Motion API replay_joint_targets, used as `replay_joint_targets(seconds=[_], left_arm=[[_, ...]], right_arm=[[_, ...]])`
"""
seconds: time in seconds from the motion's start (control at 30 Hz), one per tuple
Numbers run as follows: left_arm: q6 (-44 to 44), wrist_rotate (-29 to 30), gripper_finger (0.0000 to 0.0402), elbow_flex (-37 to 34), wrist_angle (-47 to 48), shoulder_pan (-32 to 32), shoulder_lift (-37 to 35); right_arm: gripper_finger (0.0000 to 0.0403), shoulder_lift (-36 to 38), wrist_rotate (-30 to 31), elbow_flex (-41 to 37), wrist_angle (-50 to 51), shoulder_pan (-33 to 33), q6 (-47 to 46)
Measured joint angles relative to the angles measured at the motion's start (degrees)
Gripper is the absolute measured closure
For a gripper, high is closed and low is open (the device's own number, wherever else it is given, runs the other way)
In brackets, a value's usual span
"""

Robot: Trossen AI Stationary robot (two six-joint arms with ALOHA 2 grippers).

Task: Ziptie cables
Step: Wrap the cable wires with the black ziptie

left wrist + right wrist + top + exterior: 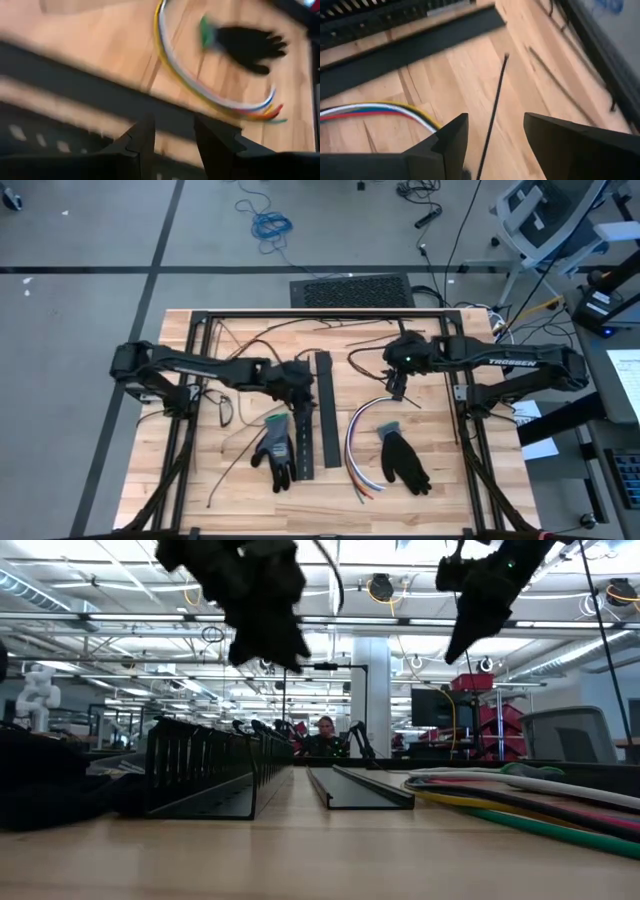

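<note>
I have the cables (358, 442) lying on the pale wood-plank table (440, 480) as a loose curved bundle of thin flexible wires, white, yellow, red, blue and green, arcing between the long black strip and the right-hand glove, with their frayed ends fanned toward the near edge. In the low view they run along the table surface at the right as smooth rounded lines.

The left gripper (172, 145) hangs above the black slotted strip (303, 442), its 2 dark angular fingers parted with nothing between them. The right gripper (495, 142) is up over the bare wood just beyond the far end of the cables, fingers spread; a thin black strand (494, 112) shows between them on the wood below, and I cannot tell whether they touch it.

The slotted strip is a rigid black channel with comb-like walls; beside it lies a flat black cover strip (322, 395). 2 knitted gloves with dark coated palms lie flat, one (276, 448) touching the slotted strip, the other (405, 460) with a green cuff just beside the cables. Thin black strands lie scattered over the wood. On the floor beyond the table sits a coiled blue cord (270, 224).

White lettering on the right arm (510, 364) reads TROSSEN. A person shows far back in the low view.
</note>
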State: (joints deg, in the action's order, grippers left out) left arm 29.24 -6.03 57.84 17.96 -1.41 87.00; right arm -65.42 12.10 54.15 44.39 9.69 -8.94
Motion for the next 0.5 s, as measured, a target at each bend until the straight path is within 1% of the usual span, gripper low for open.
replay_joint_targets(seconds=[0.07,0.17,0.27,0.33,0.4,0.5], left_arm=[[1.9,-2.6,0.0268,-0.1,1.2,-0.2,1.1],[4.6,-2.0,0.0268,0.1,4.1,-0.2,0.3],[8.6,5.1,0.0268,0.1,11.4,0.5,-1.3],[13.3,10.1,0.0268,0.0,17.3,1.2,-2.5],[18.6,12.1,0.0268,0.0,20.2,1.5,-2.9],[24.3,12.2,0.0268,0.0,19.5,1.4,-2.6]], right_arm=[[0.0216,-0.4,0.0,0.0,0.4,0.0,-1.3],[0.0215,-1.1,0.6,0.0,-0.2,0.0,-1.5],[0.0215,-1.5,1.9,0.0,-0.4,0.0,-1.7],[0.0215,-1.6,1.9,0.0,-0.5,0.0,-1.8],[0.0215,-1.6,1.9,0.0,-0.5,0.0,-1.8],[0.0215,-1.6,1.9,0.0,-0.5,0.0,-1.8]])
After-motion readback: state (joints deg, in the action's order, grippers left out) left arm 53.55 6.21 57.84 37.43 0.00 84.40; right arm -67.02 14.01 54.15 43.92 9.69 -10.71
